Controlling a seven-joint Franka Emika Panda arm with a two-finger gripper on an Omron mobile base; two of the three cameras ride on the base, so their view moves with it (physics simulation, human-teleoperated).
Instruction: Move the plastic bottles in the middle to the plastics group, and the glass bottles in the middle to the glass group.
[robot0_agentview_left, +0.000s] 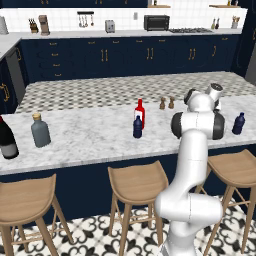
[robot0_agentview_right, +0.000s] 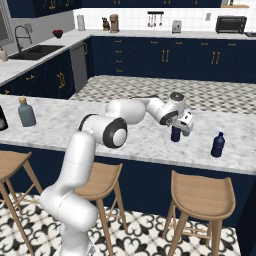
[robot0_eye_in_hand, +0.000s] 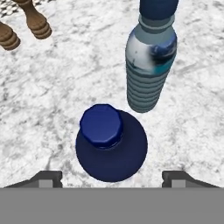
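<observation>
In the hand view my gripper (robot0_eye_in_hand: 112, 177) is open, with its fingertips (robot0_eye_in_hand: 47, 178) wide apart on either side of a navy plastic bottle (robot0_eye_in_hand: 110, 146) with a blue cap that stands upright on the counter. A pale teal-blue bottle (robot0_eye_in_hand: 151, 65) stands close beyond it. From the right base view the gripper (robot0_agentview_right: 183, 128) hangs over that navy bottle (robot0_agentview_right: 175, 135), and another navy bottle (robot0_agentview_right: 217, 145) stands further right. In the middle of the counter stand the red glass bottle (robot0_agentview_left: 140, 112) and one navy bottle (robot0_agentview_left: 138, 127). At the far left are the grey flask (robot0_agentview_left: 40, 131) and the wine bottle (robot0_agentview_left: 6, 140).
Two brown wooden shakers (robot0_agentview_left: 167, 103) stand behind the work spot, near the marble counter's (robot0_agentview_left: 90, 135) back edge. Wooden stools (robot0_agentview_left: 137, 182) line the counter's front. A wide bare stretch of counter lies between the flask and the red bottle.
</observation>
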